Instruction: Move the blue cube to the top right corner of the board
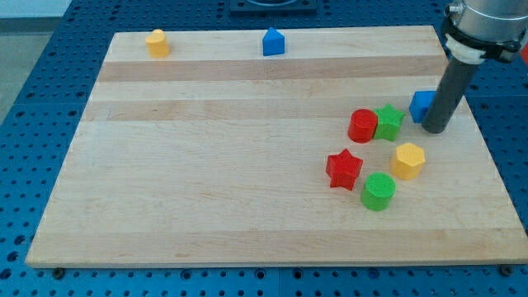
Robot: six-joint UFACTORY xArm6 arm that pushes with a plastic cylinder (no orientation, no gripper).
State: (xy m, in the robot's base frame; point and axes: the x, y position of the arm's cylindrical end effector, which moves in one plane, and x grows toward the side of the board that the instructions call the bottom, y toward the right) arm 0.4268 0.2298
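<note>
The blue cube point(421, 105) sits near the board's right edge, at mid height, partly hidden behind my rod. My tip point(436, 129) rests on the board just right of and slightly below the cube, touching or nearly touching it. The board's top right corner point(429, 33) lies above the cube.
A red cylinder point(362, 125) and green star point(388, 122) sit just left of the cube. Below them are a yellow hexagon point(407, 160), a red star point(344, 169) and a green cylinder point(379, 191). A blue house-shaped block point(273, 41) and a yellow block point(157, 42) sit at the top edge.
</note>
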